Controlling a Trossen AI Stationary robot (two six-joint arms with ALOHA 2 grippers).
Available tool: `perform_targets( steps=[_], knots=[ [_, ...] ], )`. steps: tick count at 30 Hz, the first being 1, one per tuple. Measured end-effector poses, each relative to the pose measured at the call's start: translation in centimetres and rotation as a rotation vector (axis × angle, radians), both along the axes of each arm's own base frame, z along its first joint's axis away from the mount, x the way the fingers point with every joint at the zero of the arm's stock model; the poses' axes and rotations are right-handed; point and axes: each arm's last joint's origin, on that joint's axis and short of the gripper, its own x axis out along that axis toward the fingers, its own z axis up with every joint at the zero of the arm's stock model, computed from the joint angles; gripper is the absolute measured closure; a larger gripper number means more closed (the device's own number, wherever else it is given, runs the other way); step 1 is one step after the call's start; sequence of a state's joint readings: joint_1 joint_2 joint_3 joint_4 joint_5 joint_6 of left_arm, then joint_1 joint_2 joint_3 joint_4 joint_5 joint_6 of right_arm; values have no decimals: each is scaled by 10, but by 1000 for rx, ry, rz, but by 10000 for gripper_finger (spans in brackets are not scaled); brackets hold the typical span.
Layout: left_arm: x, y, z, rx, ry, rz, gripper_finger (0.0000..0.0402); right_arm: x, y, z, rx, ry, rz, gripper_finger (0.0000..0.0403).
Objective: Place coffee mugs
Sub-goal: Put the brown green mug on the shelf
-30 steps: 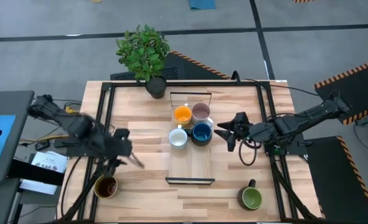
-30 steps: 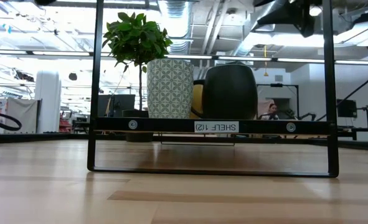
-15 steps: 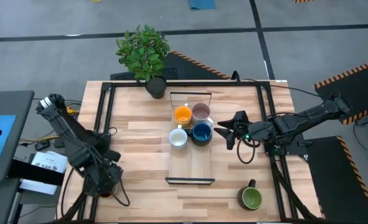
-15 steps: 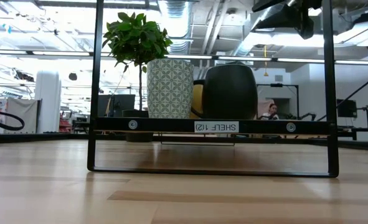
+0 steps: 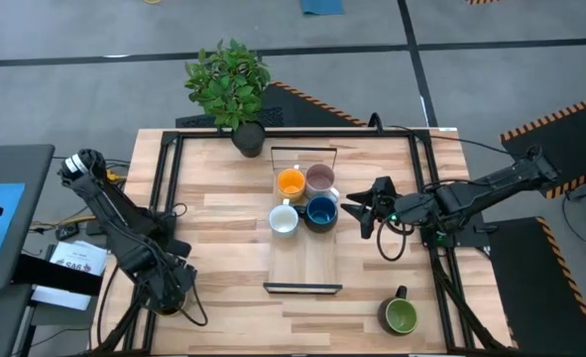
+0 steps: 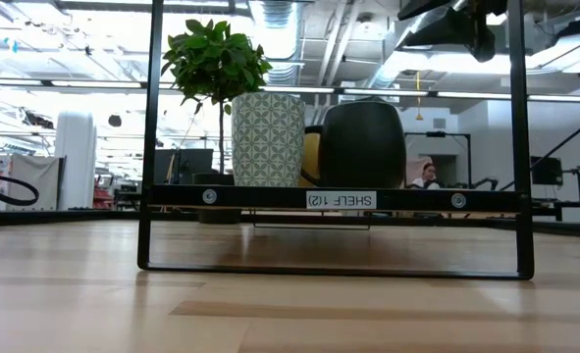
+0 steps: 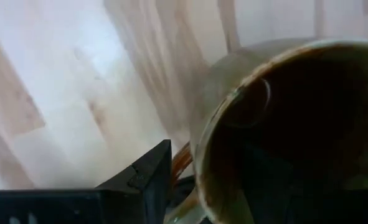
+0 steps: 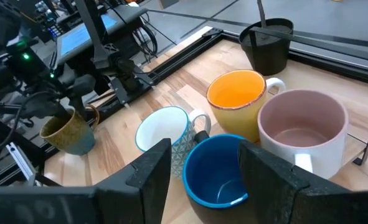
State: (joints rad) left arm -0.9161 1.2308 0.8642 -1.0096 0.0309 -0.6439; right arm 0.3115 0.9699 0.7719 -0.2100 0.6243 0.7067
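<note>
The brown mug [image 8: 68, 130] is upright at the table's near left corner. In the high view my left gripper [image 5: 170, 290] hides it. The orange [image 5: 291, 182], pale pink [image 5: 319, 178], white [image 5: 284, 220] and dark blue [image 5: 321, 211] mugs stand together on the shelf board. The green mug [image 5: 400, 315] sits upright near the near right corner. My right gripper [image 8: 202, 152] is open and hovers just right of the blue mug [image 8: 218, 171], touching nothing. My left gripper is still part open around the brown mug's wall at the rim [image 7: 199, 155]. One finger [image 7: 149, 177] is outside the wall, and the other seems to be the dark shape inside the mug. It comes from above, almost straight down. I cannot tell whether the mug's base is on the table.
A black shelf frame [image 5: 302, 288] labelled "SHELF 1(2)" [image 6: 341, 200] surrounds the board at mid table. A dark plant pot [image 5: 248, 137] with a leafy plant stands at the far edge. Black rails run along the table's left and right sides. Bare wood lies between the shelf and both near corners.
My left gripper swung from the table's left middle toward the near edge and went down onto the brown mug. The mug showed beside it before and is now covered in the high view. In the last half second the gripper barely moved.
</note>
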Motion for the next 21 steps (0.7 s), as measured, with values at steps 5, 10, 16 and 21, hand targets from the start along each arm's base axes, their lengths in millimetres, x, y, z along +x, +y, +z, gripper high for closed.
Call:
perform_targets(
  steps=[5,10,16,21],
  knots=[
    [1,1,-8,-9,-2,6,254,-1,0,-2,-6,21,0,193],
    [6,1,-8,-71,7,2,337,-1,0,-2,-7,23,-1,193],
    [23,8,17,-138,6,-4,380,-1,0,-2,-7,21,-1,193],
    [40,37,67,-23,-63,1,382,-1,0,-2,-6,21,0,193]
  ],
)
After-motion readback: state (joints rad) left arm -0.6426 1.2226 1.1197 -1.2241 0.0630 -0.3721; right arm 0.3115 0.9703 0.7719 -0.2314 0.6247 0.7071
